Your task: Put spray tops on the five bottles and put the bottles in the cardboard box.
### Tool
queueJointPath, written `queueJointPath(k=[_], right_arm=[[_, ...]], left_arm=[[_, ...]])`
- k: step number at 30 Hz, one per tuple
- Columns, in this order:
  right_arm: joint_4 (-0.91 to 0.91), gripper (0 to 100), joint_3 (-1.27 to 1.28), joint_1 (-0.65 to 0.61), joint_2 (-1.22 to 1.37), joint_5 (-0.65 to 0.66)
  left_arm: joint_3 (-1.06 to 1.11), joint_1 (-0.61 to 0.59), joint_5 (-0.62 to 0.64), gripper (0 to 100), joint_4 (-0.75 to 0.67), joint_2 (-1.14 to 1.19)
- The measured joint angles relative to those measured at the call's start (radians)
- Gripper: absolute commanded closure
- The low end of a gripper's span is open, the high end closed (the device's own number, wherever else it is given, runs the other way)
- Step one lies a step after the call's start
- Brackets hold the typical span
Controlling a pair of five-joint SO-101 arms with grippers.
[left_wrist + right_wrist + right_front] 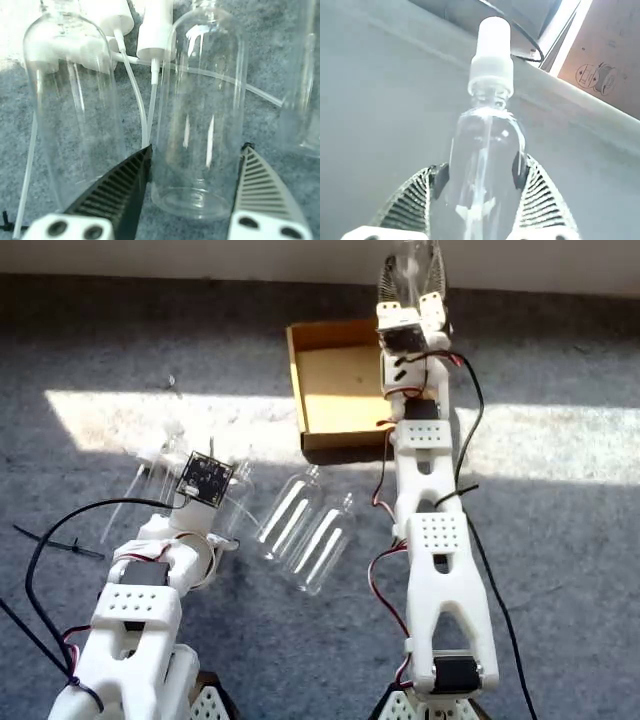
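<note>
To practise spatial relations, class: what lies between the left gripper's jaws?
A clear bottle lies between the open jaws of the left gripper, in the left wrist view.

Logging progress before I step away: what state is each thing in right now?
right gripper: shut on the capped clear plastic bottle
capped clear plastic bottle: white spray top on, gripped
left gripper: open around a lying clear bottle
two uncapped clear bottles: lying side by side
loose white spray tops: lying on carpet
brown cardboard box: open
</note>
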Motion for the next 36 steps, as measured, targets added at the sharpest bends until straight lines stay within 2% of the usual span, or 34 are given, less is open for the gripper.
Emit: queueJointPath(k=[3,8,11,14,17,20,24,27,30,34,36], right_arm=[[-0.008,99.4,0.0,0.0,0.014,-0.003],[-0.009,99.4,0.037,0.0,0.048,-0.149],[-0.029,99.4,0.035,-0.003,0.087,-0.187],[-0.133,99.4,0.018,-0.014,0.155,-0.186],[-0.281,99.4,0.012,-0.037,0.169,-0.046],[-0.293,99.4,0.0,-0.061,0.173,0.098],[-0.114,99.4,0.0,-0.064,0.17,0.153],[0.103,99.4,0.0,-0.054,0.132,0.109],[0.407,99.4,0.002,-0.021,0.009,-0.072],[0.85,99.4,0.002,0.048,-0.262,-0.442],[1.022,99.4,0.0,0.074,-0.402,-0.532]], left_arm=[[0.0,0.0,0.0,75,0.0,0.0],[0.0,0.0,0.0,75,0.0,0.0],[0.0,0.0,0.0,75,0.0,0.0],[0.0,0.0,0.0,75,0.0,0.0],[0.0,0.0,0.0,75,0.0,0.0],[0.0,0.0,0.0,75,0.0,0.0],[0.0,0.0,0.0,75,0.0,0.0],[0.0,0.0,0.0,75,0.0,0.0],[0.0,0.0,0.0,75,0.0,0.0],[0.0,0.0,0.0,75,-0.012,0.0],[0.006,0.0,0.0,75,-0.02,0.0]])
